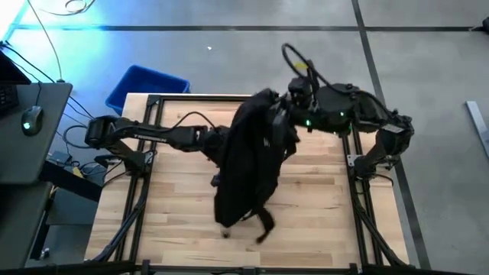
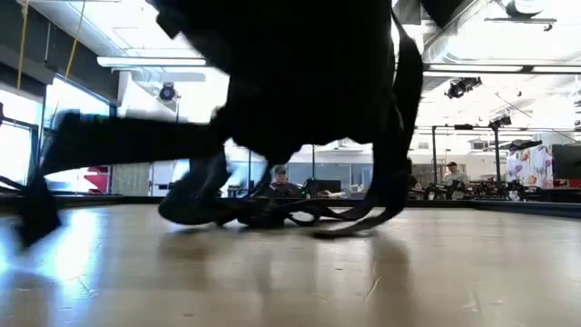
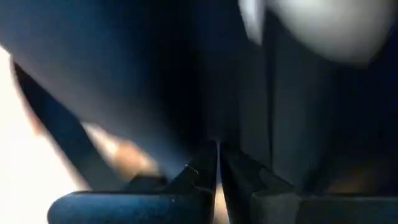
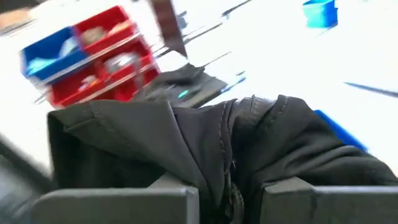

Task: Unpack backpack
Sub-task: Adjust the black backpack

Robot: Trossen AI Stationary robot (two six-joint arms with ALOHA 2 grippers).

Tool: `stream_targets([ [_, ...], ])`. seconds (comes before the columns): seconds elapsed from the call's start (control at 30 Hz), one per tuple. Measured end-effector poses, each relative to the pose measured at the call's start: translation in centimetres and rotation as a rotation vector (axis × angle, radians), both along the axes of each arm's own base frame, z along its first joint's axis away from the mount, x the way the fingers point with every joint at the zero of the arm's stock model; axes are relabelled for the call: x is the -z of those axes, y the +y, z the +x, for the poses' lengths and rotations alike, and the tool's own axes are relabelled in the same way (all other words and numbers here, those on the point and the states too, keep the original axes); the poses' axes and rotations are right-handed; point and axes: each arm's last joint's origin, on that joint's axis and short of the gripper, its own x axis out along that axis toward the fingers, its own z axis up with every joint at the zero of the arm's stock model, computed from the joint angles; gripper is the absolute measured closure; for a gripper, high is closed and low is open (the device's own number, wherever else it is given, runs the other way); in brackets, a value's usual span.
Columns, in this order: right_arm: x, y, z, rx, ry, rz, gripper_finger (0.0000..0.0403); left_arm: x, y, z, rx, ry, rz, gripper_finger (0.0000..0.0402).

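Left gripper (image 1: 221,149): in among black fabric; fingers shut.
Right gripper (image 4: 227,186): clamped on a bunched fold.
Backpack (image 1: 248,156): hanging mid-table, straps (image 2: 349,218) trailing toward 6 o'clock.

The high view looks straight down from well above, taking in the whole wooden table (image 1: 321,214), both arms and the grey floor around it. The low view sits at tabletop level, facing level across the boards into the room beyond; the backpack (image 2: 300,82) hangs close before the lens, and it is the same one at the table's middle in the high view. The left wrist view is pressed so near dark fabric that little else shows. The right wrist view looks past bunched backpack cloth toward red and blue bins (image 4: 93,56) far off.
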Motion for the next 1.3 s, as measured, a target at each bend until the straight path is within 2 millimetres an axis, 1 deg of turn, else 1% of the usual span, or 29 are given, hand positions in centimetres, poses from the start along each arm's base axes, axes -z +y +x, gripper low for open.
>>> stream_targets([
  [0.07,0.9,-0.6,0.2,0.035,0.048,0.049,0.0372,-0.5,0.2,-0.9,-0.094,0.041,0.087,0.0401],
  [0.13,2.6,-0.8,1.0,0.052,0.143,0.084,0.0372,-1.2,0.4,-2.3,-0.159,0.088,0.182,0.0401],
  [0.23,5.2,-0.2,2.2,0.076,0.297,0.126,0.0372,-1.9,0.7,-4.3,-0.221,0.170,0.282,0.0401],
  [0.3,5.9,0.6,2.5,0.063,0.338,0.138,0.0372,-2.4,1.0,-5.4,-0.245,0.202,0.323,0.0401],
  [0.43,6.0,3.0,2.0,-0.033,0.348,0.222,0.0372,-3.6,1.3,-7.1,-0.300,0.214,0.378,0.0401],
  [0.53,6.1,5.3,0.9,-0.060,0.373,0.301,0.0373,-4.8,1.3,-8.1,-0.310,0.165,0.396,0.0401],
  [0.63,5.7,7.9,-0.4,-0.108,0.348,0.372,0.0373,-5.8,1.2,-8.9,-0.315,0.117,0.390,0.0401],
  [0.73,4.9,10.4,-1.5,-0.174,0.282,0.425,0.0373,-6.8,1.1,-9.9,-0.295,0.067,0.376,0.0401],
  [0.77,4.4,11.0,-1.7,-0.180,0.239,0.432,0.0373,-7.1,1.0,-10.2,-0.287,0.054,0.368,0.0401],
  [0.83,3.2,11.7,-2.1,-0.173,0.133,0.412,0.0373,-7.6,0.9,-10.8,-0.279,0.024,0.348,0.0401],
  [0.87,2.6,11.7,-2.0,-0.170,0.068,0.391,0.0373,-7.9,0.9,-11.0,-0.276,0.012,0.336,0.0401],
  [0.93,1.2,11.4,-1.5,-0.189,-0.055,0.335,0.0373,-8.4,0.7,-11.6,-0.284,-0.014,0.318,0.0401],
  [1.0,0.0,10.4,-0.7,-0.196,-0.160,0.271,0.0373,-9.0,0.7,-12.3,-0.296,-0.042,0.304,0.0401],
  [1.07,-0.9,8.6,0.0,-0.154,-0.236,0.226,0.0373,-9.4,0.7,-12.8,-0.303,-0.064,0.297,0.0401],
  [1.13,-0.9,6.3,0.8,-0.083,-0.240,0.202,0.0373,-9.8,0.6,-13.4,-0.315,-0.078,0.283,0.0401],
  [1.17,-0.4,5.0,1.3,-0.049,-0.210,0.199,0.0373,-9.9,0.7,-13.6,-0.325,-0.083,0.282,0.0401],
  [1.23,1.5,2.2,2.3,0.011,-0.092,0.236,0.0373,-10.0,0.8,-14.0,-0.343,-0.078,0.287,0.0401],
  [1.3,4.6,-0.6,3.7,0.073,0.084,0.309,0.0373,-9.9,1.0,-14.4,-0.364,-0.062,0.301,0.0401],
])
